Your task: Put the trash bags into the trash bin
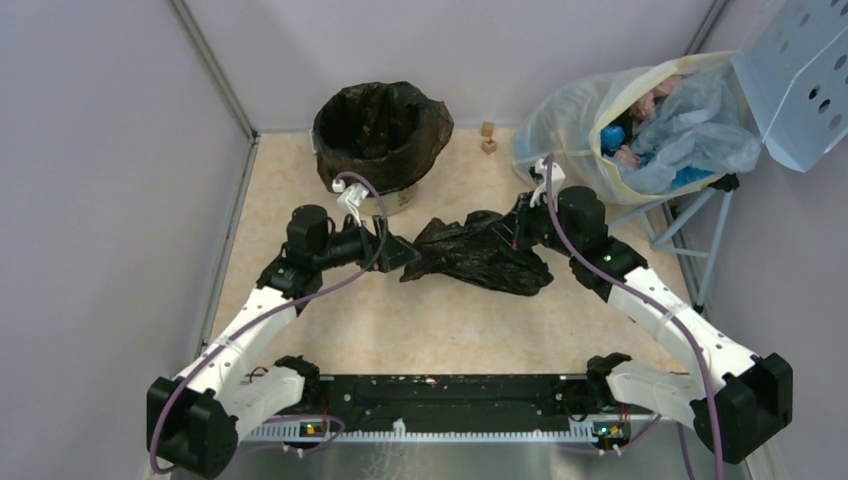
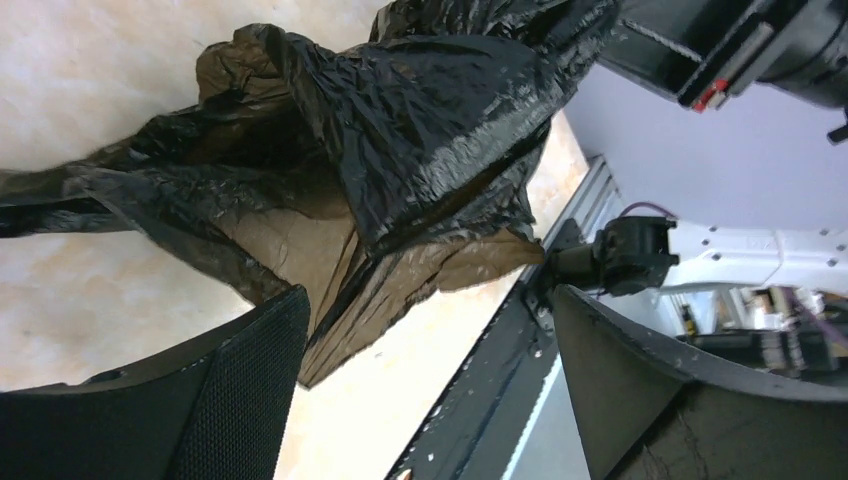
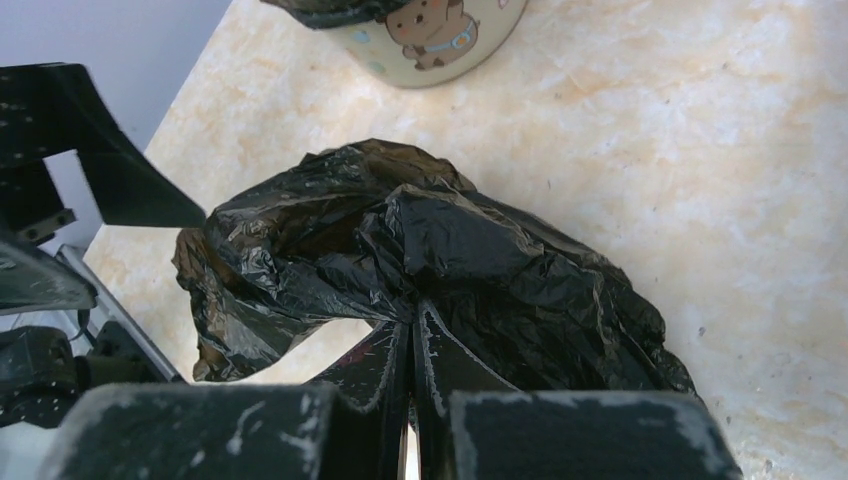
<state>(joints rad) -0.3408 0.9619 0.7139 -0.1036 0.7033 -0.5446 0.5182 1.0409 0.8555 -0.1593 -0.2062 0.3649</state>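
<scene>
Held up crumpled above the table (image 1: 330, 320) in the top external view, the trash bag (image 1: 480, 258) stretches side to side between the left gripper (image 1: 400, 255) and the right gripper (image 1: 520, 228). The trash bin (image 1: 432, 125) stands beyond it, toward the left, so the left arm looks nearer the bin.

On the left wrist, the two fingers (image 2: 255, 360) stand wide apart with nothing between the pads. The bag (image 2: 400, 130) hangs just ahead of them, draped down from the upper right.

On the right wrist, the fingers (image 3: 440, 350) are pressed together, pinching the bag's film (image 3: 450, 250) at their tips. The bin's cream body (image 3: 430, 40) sits straight ahead past the bag.
</scene>
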